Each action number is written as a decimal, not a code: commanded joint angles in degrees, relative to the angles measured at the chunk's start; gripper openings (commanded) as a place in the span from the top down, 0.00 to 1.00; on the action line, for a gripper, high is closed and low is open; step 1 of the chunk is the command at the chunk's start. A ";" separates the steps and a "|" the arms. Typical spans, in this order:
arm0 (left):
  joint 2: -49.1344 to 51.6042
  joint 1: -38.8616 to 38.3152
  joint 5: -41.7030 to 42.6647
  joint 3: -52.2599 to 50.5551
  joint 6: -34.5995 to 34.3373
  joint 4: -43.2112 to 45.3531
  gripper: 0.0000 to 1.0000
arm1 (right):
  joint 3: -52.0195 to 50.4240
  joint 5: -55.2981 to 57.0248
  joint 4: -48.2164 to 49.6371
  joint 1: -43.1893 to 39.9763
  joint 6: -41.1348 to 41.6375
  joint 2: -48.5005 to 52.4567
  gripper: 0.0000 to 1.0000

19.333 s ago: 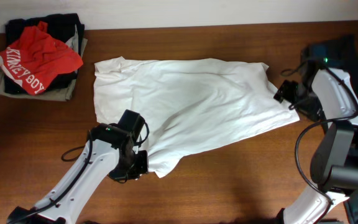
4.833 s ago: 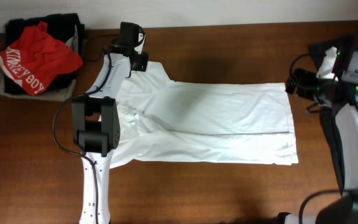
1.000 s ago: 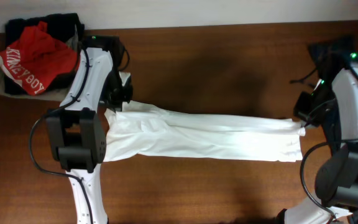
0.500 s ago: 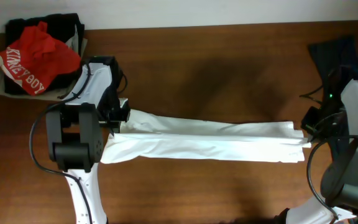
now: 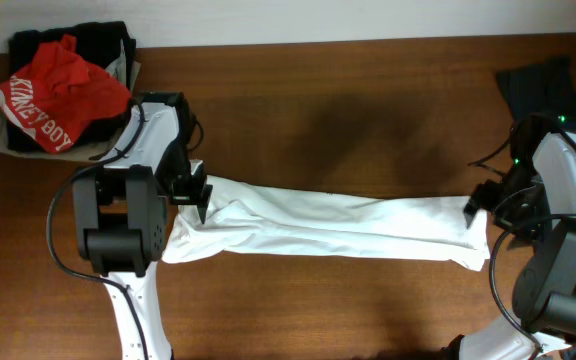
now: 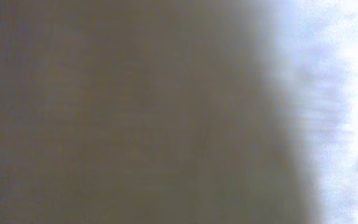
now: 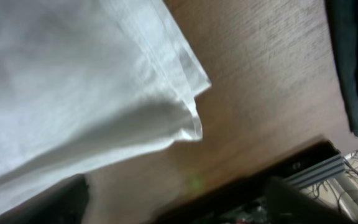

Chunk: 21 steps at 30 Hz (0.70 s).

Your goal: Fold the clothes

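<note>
Dark wood tabletop (image 5: 368, 300) fills the scene beneath both arms. Toward its right edge the right gripper (image 5: 480, 200) stands with fingers (image 7: 67, 199) spread and nothing between them. The hem corner of the white garment (image 5: 338, 228) lies loose on the wood just ahead of it. The left gripper (image 5: 196, 195) sits at the garment's opposite end, on or just over the cloth. Its wrist view is a blur, but it gapes rather than pinches. Between the two, the garment lies as a long narrow band parallel to the far edge, a layout that probably keeps the layers flat for a fold across its length. A red shirt (image 5: 63, 90) on a dark pile (image 5: 98, 40) occupies the far left corner, well apart.
</note>
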 commanded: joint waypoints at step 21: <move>-1.86 0.59 -1.11 8.41 -0.02 0.55 0.01 | 0.76 -20.61 17.18 -15.78 -18.84 1.01 0.01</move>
